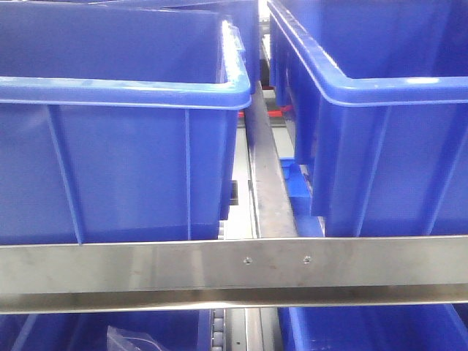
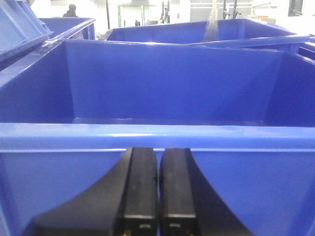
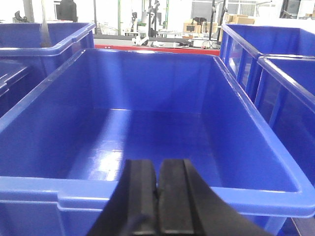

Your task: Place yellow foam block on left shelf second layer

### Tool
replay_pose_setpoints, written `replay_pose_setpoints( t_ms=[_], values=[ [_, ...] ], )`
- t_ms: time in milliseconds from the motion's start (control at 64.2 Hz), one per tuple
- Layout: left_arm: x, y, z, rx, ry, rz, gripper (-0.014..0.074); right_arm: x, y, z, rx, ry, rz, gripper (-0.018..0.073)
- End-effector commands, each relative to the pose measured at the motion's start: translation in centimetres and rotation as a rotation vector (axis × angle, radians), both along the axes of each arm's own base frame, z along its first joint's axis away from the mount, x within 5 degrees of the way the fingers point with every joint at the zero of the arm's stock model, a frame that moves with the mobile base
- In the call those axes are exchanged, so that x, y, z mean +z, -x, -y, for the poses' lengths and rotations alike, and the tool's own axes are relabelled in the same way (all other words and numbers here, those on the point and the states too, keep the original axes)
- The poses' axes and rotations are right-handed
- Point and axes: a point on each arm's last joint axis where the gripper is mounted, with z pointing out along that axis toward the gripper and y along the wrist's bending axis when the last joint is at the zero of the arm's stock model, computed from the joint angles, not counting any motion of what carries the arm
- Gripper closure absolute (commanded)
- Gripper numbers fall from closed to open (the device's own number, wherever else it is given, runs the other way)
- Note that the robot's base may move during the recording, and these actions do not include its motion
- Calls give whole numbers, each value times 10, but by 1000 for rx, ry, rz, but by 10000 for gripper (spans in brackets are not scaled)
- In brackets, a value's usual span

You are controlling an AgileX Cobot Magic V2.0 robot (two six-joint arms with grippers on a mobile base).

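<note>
The yellow foam block appeared in no view. Both the left gripper (image 2: 157,196) and right gripper (image 3: 158,196) were closed and empty, facing blue bins (image 3: 147,137); nothing looked begun.

Two blue bins side by side on the upper level: left bin (image 1: 117,168), right bin (image 1: 387,146), apart, with a steel divider rail (image 1: 267,183) between them. Steel crossbar (image 1: 234,274) runs across the front below them. More blue bins underneath; clear plastic bag (image 1: 128,338) in the lower left one. Red bar (image 3: 157,48) behind, far side.
</note>
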Motion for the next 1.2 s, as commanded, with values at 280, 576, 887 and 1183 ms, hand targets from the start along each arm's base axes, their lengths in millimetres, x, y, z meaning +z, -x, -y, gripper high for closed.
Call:
replay_pose_setpoints(
  t_ms=[280, 576, 887, 1183],
  values=[
    [0, 1, 0, 0, 14, 76, 472, -16, 1, 0, -4, 12, 123, 505],
    [-1, 1, 0, 0, 13, 74, 472, -38, 5, 0, -4, 8, 149, 505],
    [-1, 1, 0, 0, 13, 74, 472, -37, 5, 0, -4, 7, 156, 505],
    [-1, 1, 0, 0, 13, 74, 472, -37, 5, 0, -4, 7, 158, 505]
  ],
)
